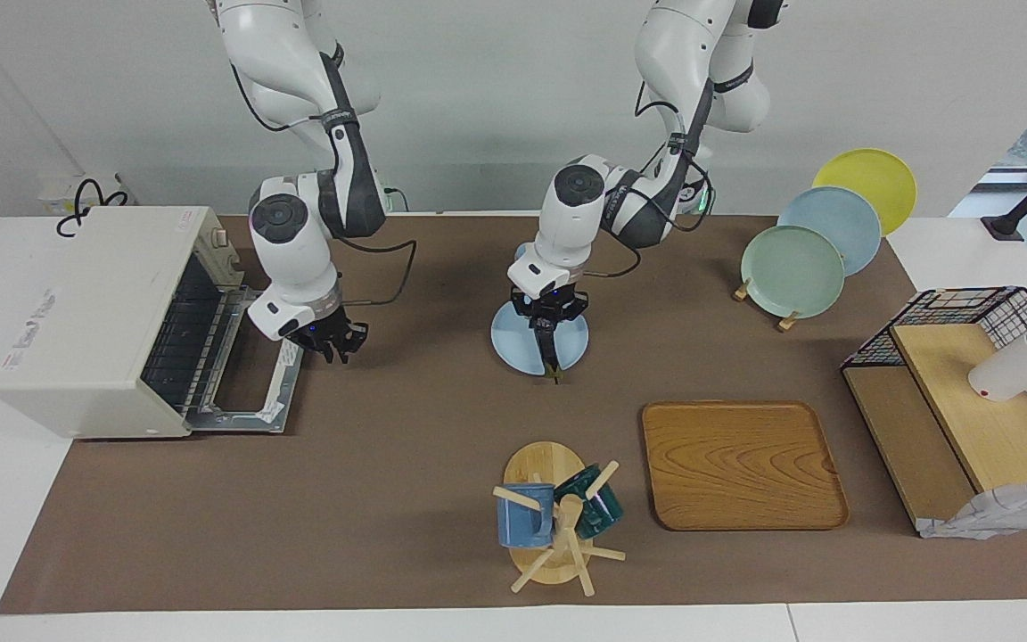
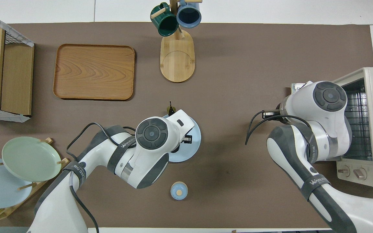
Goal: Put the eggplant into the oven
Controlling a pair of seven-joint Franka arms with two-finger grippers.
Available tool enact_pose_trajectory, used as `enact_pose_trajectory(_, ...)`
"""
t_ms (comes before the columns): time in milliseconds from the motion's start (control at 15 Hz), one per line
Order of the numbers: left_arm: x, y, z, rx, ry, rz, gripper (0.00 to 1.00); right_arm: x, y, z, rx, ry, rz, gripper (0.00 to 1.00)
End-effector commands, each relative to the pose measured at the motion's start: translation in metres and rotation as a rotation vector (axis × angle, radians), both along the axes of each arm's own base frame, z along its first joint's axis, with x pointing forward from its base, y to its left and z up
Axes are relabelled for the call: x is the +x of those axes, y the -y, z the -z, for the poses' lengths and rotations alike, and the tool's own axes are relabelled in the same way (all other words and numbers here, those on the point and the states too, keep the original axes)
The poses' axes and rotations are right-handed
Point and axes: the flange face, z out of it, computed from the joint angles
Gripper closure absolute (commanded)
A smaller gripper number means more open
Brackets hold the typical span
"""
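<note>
Nearest the robots, the left gripper [image 1: 550, 325] hangs over the light blue plate [image 1: 513, 346], its jaws pinched shut on the eggplant [image 1: 550, 355], which lies level with its green stem tip low over the plate's outer rim. The right gripper [image 1: 336, 341] hovers just beside the oven's [image 1: 90, 312] dropped-open door [image 1: 246, 392]; how wide its jaws stand, I cannot tell. Farther out on the bench stand the wooden tray [image 1: 743, 464] and the mug tree [image 1: 554, 517].

The eggplant [image 1: 552, 353], slim and dark with a small green stem tip at its far end, is lying level in the left claw [image 1: 550, 323]. The cream-white oven [image 1: 94, 323] is sitting at the right arm's end of the tabletop, its door dropped open and its wire rack showing.
</note>
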Motion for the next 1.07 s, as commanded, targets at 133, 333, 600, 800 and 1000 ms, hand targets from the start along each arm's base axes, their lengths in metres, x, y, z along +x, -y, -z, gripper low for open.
enact_pose_trajectory(133,0.0,-0.001,-0.002,-0.026,0.023,-0.021,0.01,-0.009,-0.013,-0.012,0.023,-0.046,0.031,0.39)
enact_pose_trajectory(333,0.012,-0.008,-0.02,-0.035,0.036,-0.03,0.0,-0.001,-0.016,-0.02,0.033,-0.031,-0.073,0.33)
enact_pose_trajectory(600,0.055,-0.047,-0.081,-0.004,-0.004,-0.053,0.0,0.001,-0.03,-0.03,0.03,-0.053,-0.105,0.0)
enact_pose_trajectory(800,0.103,-0.102,-0.142,0.003,-0.02,-0.075,0.0,-0.003,-0.082,-0.059,0.023,-0.067,-0.112,0.0)
enact_pose_trajectory(1000,0.131,-0.166,-0.187,0.008,-0.001,-0.088,0.0,-0.01,-0.14,-0.078,0.026,-0.032,-0.12,0.0)
